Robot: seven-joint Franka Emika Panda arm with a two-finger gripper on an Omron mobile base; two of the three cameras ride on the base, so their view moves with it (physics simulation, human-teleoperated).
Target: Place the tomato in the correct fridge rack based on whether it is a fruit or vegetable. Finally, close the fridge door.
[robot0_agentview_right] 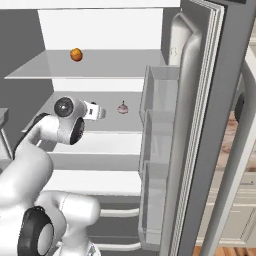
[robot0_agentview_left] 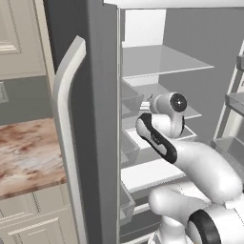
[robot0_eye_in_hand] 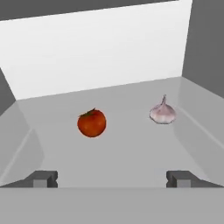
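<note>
Tomato placement reads like this, working outward from the claw (robot0_eye_in_hand: 112, 179). Its two dark fingertips (robot0_eye_in_hand: 42, 179) stand wide apart at the bottom of the hand view, released and grasping nothing, with bare shelf floor between them.

Just beyond the fingertips, ahead and slightly toward the left one, the tomato (robot0_eye_in_hand: 92, 123) sits on the grey fridge shelf (robot0_eye_in_hand: 131, 148), red and round with a small dark stem on top. It touches neither fingertip and lies clear of the claw.

Farther ahead and toward the right fingertip rests a garlic bulb (robot0_eye_in_hand: 162, 112), pale pinkish white with a pointed tip standing upright. It is well apart from the tomato, on the same shelf. From the right base view the garlic bulb (robot0_agentview_right: 122, 108) shows just ahead of the hand, which reaches into the fridge at this middle shelf level.

Behind both items rises the white back wall (robot0_eye_in_hand: 96, 48) of the fridge.

One shelf above the claw, seen from the right base view, an orange round fruit (robot0_agentview_right: 76, 54) sits near the back.

To the right of the arm the open fridge door (robot0_agentview_right: 200, 125) stands swung out, its clear door bins (robot0_agentview_right: 157, 150) stacked one over another.
</note>
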